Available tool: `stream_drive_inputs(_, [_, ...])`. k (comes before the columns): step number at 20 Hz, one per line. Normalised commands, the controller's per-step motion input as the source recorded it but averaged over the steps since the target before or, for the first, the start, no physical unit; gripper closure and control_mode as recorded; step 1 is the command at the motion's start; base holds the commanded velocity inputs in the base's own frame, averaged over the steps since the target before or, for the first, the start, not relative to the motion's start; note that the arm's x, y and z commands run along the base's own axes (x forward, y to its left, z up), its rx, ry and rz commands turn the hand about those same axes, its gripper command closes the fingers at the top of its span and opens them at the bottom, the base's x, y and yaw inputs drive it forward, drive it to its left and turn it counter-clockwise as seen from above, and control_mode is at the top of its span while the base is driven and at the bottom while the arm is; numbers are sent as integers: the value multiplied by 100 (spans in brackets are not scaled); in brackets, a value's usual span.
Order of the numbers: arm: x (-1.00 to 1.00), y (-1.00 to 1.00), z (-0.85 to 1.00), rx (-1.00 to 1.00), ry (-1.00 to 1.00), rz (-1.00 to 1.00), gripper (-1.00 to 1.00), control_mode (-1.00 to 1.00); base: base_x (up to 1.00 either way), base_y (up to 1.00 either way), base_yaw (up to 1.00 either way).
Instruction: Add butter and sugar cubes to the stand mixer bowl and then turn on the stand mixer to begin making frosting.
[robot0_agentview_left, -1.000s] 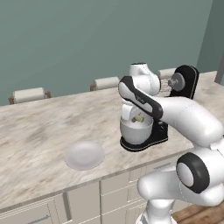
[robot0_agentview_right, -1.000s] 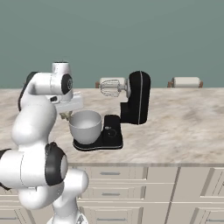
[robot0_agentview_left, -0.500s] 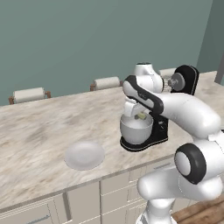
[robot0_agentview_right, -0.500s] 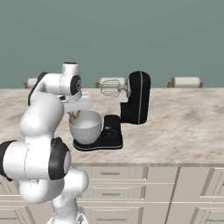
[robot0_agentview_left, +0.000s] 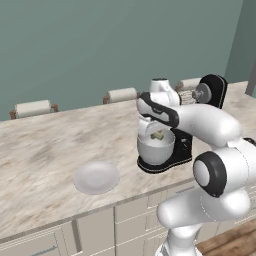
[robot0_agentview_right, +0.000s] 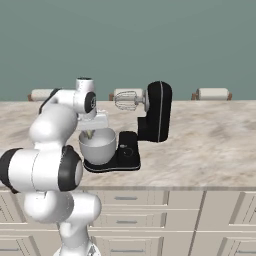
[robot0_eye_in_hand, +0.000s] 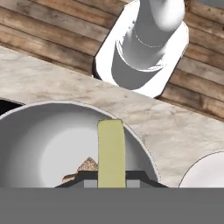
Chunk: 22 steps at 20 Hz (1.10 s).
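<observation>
From the left base view, my white arm reaches over the pale marbled counter (robot0_agentview_left: 45, 145) to the glossy black stand mixer with its tilted head (robot0_agentview_left: 212, 90). The gripper (robot0_agentview_left: 156, 134) hangs just above the deep pale bowl (robot0_agentview_left: 156, 150), and I can make out the pale yellow-green butter stick (robot0_agentview_left: 158, 135) between its fingers, over the bowl's opening. The flat round white plate (robot0_agentview_left: 97, 176) sits apart to the left, bare.

From the right base view, the bowl (robot0_agentview_right: 97, 146) rests on the mixer's flat base (robot0_agentview_right: 125, 155), with the wire whisk (robot0_agentview_right: 126, 100) raised above and to the right of it. The hand sits above the bowl's far left rim, so I judge there is room to let go without meeting the whisk.

In the hand view, the butter (robot0_eye_in_hand: 111, 153) stands up between the dark finger tips, clamped, with the bowl's pale inside (robot0_eye_in_hand: 48, 148) behind it. A small tan-beige lump low beside the tips (robot0_eye_in_hand: 87, 166) looks like the sugar cube already lying in the bowl.

To do this well, I would keep the stick centred over the bowl's interior, away from the rim, lower a little, then part the fingers cleanly and lift straight up.
</observation>
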Motion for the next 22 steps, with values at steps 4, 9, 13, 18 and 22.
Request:
stream_drive_inputs(4, [19, -5, -29, 0, 0, -6, 100, -100, 0, 0, 0])
stream_drive_inputs(9, [14, -11, -25, 0, 0, -4, 100, -100, 0, 0, 0])
stream_drive_inputs(13, [12, -7, -27, 0, 0, -5, 100, -100, 0, 0, 0])
stream_drive_inputs(18, [10, -1, -27, -2, 0, -5, 100, -100, 0, 0, 0])
stream_drive_inputs(22, [9, 0, -23, -2, 0, -5, 100, -100, 0, 0, 0])
